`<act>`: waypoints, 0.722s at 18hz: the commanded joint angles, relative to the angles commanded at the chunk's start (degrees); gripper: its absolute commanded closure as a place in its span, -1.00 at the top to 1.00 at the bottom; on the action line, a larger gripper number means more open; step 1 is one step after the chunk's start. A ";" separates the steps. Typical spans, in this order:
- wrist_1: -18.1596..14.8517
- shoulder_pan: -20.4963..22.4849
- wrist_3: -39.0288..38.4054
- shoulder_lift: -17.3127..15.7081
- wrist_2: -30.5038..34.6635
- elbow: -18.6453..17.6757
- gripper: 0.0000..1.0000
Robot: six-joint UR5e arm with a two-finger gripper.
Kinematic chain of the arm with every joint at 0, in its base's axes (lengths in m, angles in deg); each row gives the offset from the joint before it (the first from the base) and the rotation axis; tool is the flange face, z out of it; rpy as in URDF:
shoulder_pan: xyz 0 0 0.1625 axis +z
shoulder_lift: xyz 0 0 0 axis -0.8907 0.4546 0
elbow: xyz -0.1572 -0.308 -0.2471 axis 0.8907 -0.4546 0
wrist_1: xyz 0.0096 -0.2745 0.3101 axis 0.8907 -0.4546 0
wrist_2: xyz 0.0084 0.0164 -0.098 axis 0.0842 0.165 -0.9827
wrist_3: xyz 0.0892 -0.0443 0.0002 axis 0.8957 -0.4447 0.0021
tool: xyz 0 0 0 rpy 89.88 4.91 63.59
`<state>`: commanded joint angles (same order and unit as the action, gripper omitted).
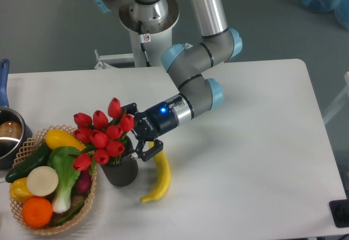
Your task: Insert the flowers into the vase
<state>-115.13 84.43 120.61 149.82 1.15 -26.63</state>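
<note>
The red tulips [102,133] stand with their stems down in the dark ribbed vase [121,174] near the table's front left. The buds spread out above and to the left of the rim, which they mostly hide. My gripper [136,133] reaches in from the right, level with the buds and just above the vase's right rim. Its jaws stand wide apart, one finger [130,109] above the bunch's right side and the other [146,153] below it. The fingers do not seem to press on the flowers.
A yellow banana [159,177] lies just right of the vase, under the lower finger. A wicker basket [82,210] of vegetables and fruit touches the vase's left side. A dark pot [8,136] with a blue handle sits at the far left edge.
</note>
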 joint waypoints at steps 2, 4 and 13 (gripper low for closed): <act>-0.09 1.76 -0.44 -1.67 3.17 0.00 1.00; -0.09 2.99 -0.62 -2.73 5.64 0.00 1.00; -0.18 8.96 -4.57 -12.82 27.06 -0.35 1.00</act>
<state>-115.30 93.39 116.04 137.00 28.21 -26.98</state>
